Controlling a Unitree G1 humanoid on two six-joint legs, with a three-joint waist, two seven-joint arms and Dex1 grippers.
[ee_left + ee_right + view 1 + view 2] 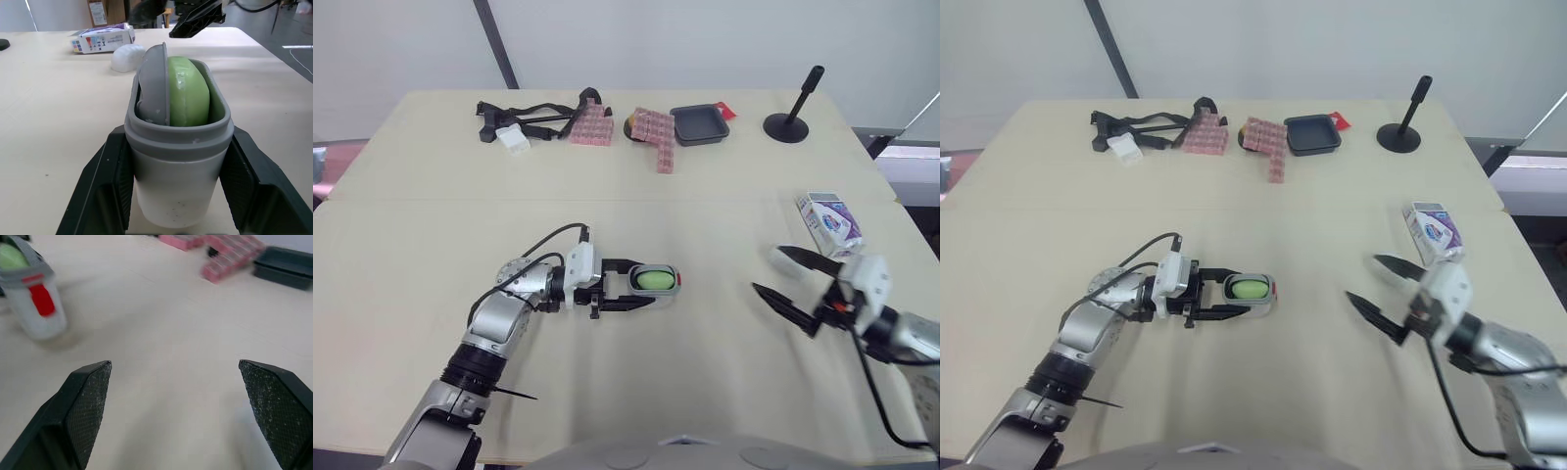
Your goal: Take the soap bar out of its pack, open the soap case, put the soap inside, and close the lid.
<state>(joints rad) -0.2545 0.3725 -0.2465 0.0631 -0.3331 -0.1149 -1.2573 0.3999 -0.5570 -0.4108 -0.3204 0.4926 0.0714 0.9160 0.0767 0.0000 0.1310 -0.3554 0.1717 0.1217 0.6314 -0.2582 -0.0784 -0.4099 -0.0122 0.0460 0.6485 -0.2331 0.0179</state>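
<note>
Currently the left pincer [644,283] is gripping the soap case [176,171] by both sides, holding it on the bench [607,196] just left of centre. The green soap bar [188,93] is sitting inside, with a grey panel [154,85] standing on edge beside it; whether it is the lid or an insert cannot be told. The right pincer [766,271] is hovering open at the near right, well apart from the case, with the soap pack [829,220] lying just beyond. Closing is judged the step in hand: the left should be steadying the case while the right is not yet pressing the lid down flat and square.
</note>
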